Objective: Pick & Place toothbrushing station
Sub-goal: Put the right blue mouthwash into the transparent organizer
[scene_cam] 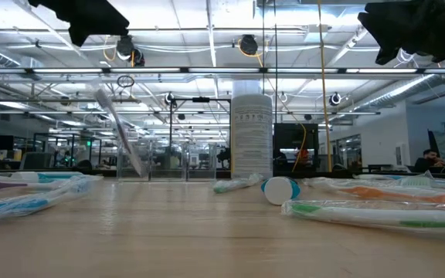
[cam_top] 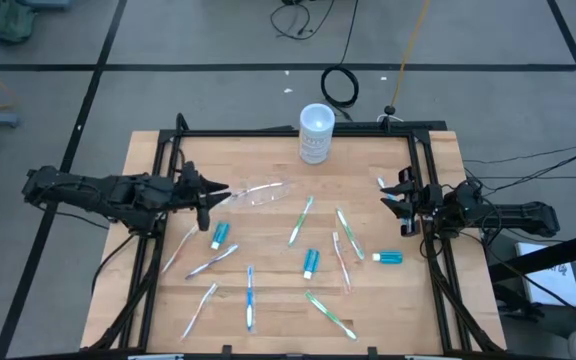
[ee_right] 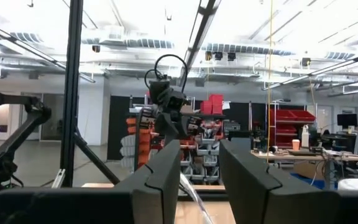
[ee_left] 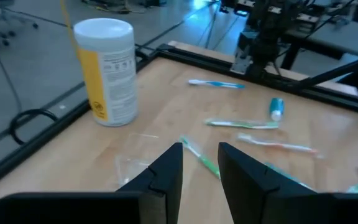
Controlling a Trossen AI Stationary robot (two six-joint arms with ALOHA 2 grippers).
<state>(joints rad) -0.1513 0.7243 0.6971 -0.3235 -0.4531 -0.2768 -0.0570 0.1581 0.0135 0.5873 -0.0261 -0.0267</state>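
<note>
The toothbrushing station is a clear plastic tray (cam_top: 263,192) on the wooden table, left of centre. In the low view the tray (scene_cam: 120,131) looks tilted, with its lower end on the table and its upper end free. It also shows faintly in the left wrist view (ee_left: 135,167). My left gripper (cam_top: 211,200) is open and empty. It hovers just left of the tray and above it, and shows in its wrist view (ee_left: 201,162). My right gripper (cam_top: 393,197) is open and empty, raised at the table's right edge, and shows in its wrist view (ee_right: 201,162).
A white cylindrical canister (cam_top: 315,133) stands at the far edge. Several toothbrushes (cam_top: 301,220) and three small toothpaste tubes (cam_top: 311,263) lie scattered across the middle and near part of the table. A black frame rail (cam_top: 268,133) runs around the table's edges.
</note>
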